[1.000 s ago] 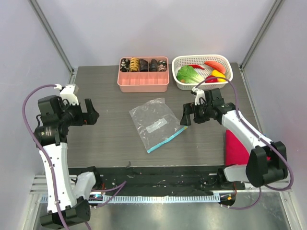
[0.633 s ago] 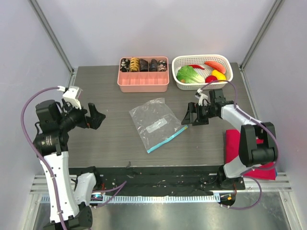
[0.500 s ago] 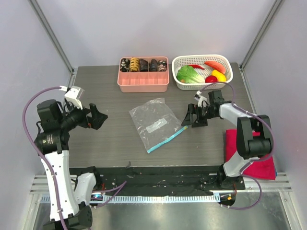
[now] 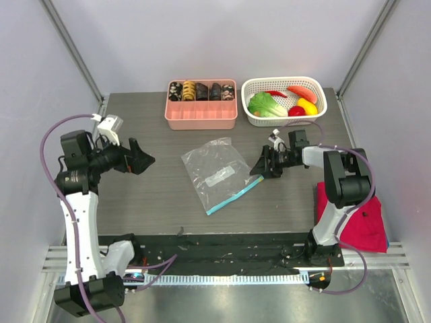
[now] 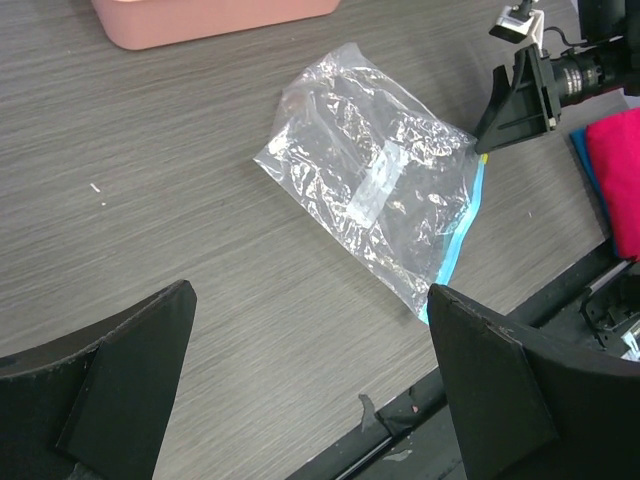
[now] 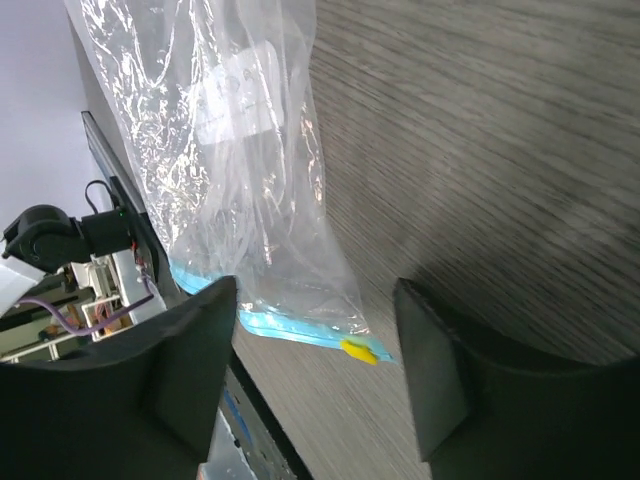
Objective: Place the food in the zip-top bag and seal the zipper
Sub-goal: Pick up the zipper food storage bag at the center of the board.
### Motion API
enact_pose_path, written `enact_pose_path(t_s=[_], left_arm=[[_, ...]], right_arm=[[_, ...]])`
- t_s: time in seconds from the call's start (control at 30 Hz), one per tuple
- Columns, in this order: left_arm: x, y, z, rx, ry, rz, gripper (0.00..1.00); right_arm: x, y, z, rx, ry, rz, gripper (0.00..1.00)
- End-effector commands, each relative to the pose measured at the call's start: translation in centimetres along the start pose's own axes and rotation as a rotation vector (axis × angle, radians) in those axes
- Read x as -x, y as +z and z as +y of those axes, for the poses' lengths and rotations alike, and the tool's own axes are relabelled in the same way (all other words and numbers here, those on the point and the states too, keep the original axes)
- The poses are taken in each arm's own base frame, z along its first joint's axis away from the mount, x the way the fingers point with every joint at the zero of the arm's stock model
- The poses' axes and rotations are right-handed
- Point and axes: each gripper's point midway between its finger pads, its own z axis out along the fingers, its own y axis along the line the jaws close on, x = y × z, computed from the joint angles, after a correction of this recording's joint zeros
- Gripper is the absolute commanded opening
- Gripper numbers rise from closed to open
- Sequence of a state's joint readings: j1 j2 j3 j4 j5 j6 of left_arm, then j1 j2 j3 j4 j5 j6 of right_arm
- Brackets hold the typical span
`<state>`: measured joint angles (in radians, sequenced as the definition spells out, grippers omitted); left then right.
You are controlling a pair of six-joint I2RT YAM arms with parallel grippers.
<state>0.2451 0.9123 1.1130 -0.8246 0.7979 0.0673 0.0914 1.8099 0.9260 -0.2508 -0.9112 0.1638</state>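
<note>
We find the clear crinkly plastic bag [image 4: 217, 171] lying flat on the counter [image 4: 155, 195], its light-blue zipper strip [image 4: 234, 196] nearside. The plastic toy produce [image 4: 266, 105] sits in a white lattice basket [image 4: 283, 79].

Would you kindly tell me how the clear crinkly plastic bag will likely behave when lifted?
The clear crinkly plastic bag probably flops and drapes: its thin film lies wrinkled and flat. It looks empty, so likely very light and apt to slide if pushed. Its light-blue zipper strip seems the stiffest edge.
</note>
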Motion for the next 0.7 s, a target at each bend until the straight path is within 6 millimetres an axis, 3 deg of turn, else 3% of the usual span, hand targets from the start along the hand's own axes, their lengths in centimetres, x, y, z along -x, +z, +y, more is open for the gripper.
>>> enact_pose_path(t_s=[0.0, 0.1, 0.2, 0.23, 0.27, 0.3, 0.47, 0.67], left_arm=[[1.1, 0.9, -0.7, -0.045, 0.043, -0.021, 1.0], [0.5, 1.6, -1.1, -0.043, 0.074, 0.012, 1.0], [-0.4, 2.5, -2.2, -0.066, 0.104, 0.053, 1.0], [-0.8, 2.8, -2.4, -0.072, 0.105, 0.07, 1.0], [-1.3, 3.0, -2.5, -0.067, 0.104, 0.083, 0.99], [-2.0, 3.5, -3.9, -0.109, 0.128, 0.111, 0.99], [-2.9, 4.7, -5.4, -0.105, 0.235, 0.162, 0.99], [-1.5, 7.4, -7.2, -0.024, 0.465, 0.19, 0.93]], right_arm=[[0.2, 0.6, 0.3, 0.048, 0.034, -0.026, 0.63], [0.2, 0.3, 1.4, 0.082, 0.063, -0.03, 0.47], [0.6, -0.4, 3.3, 0.132, 0.114, -0.072, 0.26], [0.9, -0.9, 4.3, 0.152, 0.086, -0.112, 0.12], [1.1, -1.2, 4.8, 0.159, 0.109, -0.129, 0.06], [1.3, -1.5, 5.1, 0.151, 0.105, -0.148, 0.01], [3.2, -3.8, 8.7, 0.186, 0.138, -0.231, 0.01], [3.8, -4.4, 11.1, 0.232, 0.224, -0.23, 0.01]])
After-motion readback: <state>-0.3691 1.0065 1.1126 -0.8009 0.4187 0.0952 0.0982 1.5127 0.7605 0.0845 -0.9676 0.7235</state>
